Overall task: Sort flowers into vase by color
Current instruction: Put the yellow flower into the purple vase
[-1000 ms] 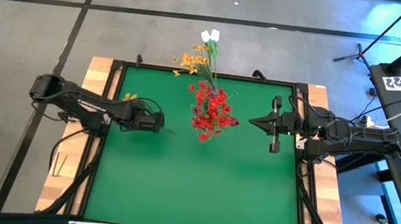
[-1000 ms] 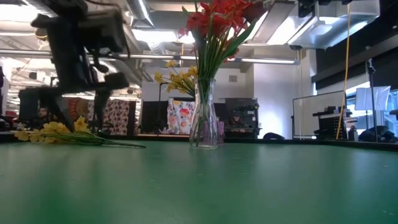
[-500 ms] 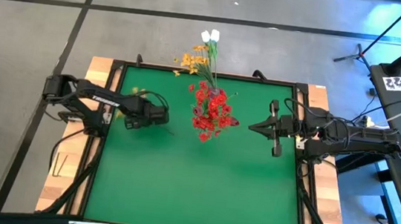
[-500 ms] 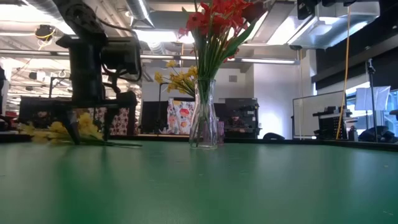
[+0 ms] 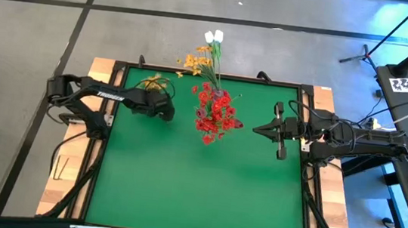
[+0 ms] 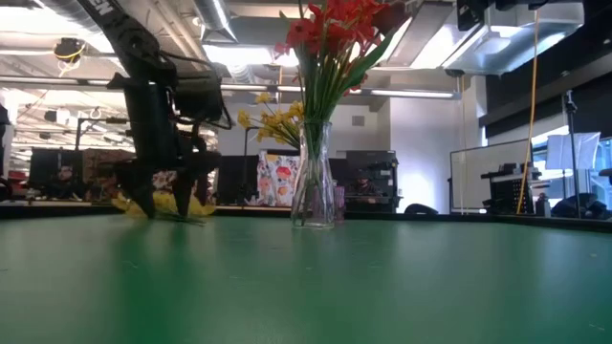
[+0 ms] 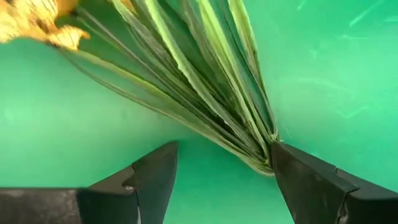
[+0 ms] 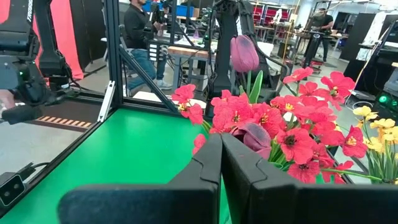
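The left gripper is spread wide, one finger touched by the green stems of the yellow flowers lying between its jaws; the right gripper is clenched empty, just beside the red flowers. Only the low view shows their glass vase.

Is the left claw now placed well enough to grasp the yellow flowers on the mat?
Probably yes. The left claw is open and down at the mat, with the stems of the yellow flowers running between its fingers. Nothing blocks them.
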You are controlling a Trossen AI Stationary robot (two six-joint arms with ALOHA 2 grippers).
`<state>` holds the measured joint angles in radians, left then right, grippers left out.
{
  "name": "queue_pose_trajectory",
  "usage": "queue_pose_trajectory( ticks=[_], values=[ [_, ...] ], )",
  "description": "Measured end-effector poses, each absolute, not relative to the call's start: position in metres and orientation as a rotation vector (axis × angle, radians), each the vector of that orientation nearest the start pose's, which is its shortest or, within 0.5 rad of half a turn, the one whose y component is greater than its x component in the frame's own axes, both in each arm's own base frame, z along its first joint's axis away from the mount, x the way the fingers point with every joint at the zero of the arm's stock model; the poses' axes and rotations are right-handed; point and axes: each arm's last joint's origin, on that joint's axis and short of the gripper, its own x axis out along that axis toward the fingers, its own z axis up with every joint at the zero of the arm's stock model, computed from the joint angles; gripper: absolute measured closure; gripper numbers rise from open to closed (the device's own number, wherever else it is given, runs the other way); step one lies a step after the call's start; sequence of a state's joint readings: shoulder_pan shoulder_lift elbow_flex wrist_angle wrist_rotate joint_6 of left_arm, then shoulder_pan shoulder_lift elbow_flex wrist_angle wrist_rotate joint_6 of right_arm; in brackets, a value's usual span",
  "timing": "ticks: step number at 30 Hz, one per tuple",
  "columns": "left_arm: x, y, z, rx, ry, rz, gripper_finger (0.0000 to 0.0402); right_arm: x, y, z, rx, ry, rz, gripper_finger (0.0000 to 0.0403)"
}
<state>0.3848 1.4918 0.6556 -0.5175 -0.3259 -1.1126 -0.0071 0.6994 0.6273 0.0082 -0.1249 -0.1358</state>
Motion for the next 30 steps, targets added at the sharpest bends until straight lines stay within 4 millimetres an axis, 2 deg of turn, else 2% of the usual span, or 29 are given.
queue_pose_trajectory(
  ticks=[4,8,12,15,20,26,30],
  values=[
    [0.21,0.099,0.139,-0.779,0.995,1.236,0.0147,0.163,0.002,0.31,-0.131,0.055,0.122,0.0393],
    [0.217,0.107,0.157,-0.721,1.035,1.222,0.0147,0.163,0.002,0.31,-0.131,0.055,0.122,0.0393],
    [0.224,0.112,0.179,-0.84,0.961,1.318,0.0147,0.163,0.002,0.31,-0.131,0.053,0.121,0.0393],
    [0.228,0.113,0.187,-0.949,0.867,1.387,0.0147,0.163,0.002,0.31,-0.132,0.05,0.121,0.0393],
    [0.222,0.109,0.178,-1.085,0.801,1.495,0.0147,0.163,0.002,0.31,-0.129,0.051,0.121,0.0393],
    [0.222,0.108,0.154,-1.191,0.774,1.489,0.0147,0.163,0.002,0.309,-0.128,0.059,0.122,0.0393],
    [0.228,0.115,0.142,-1.223,0.744,1.469,0.0147,0.163,0.002,0.308,-0.115,0.069,0.122,0.0393]
  ],
)
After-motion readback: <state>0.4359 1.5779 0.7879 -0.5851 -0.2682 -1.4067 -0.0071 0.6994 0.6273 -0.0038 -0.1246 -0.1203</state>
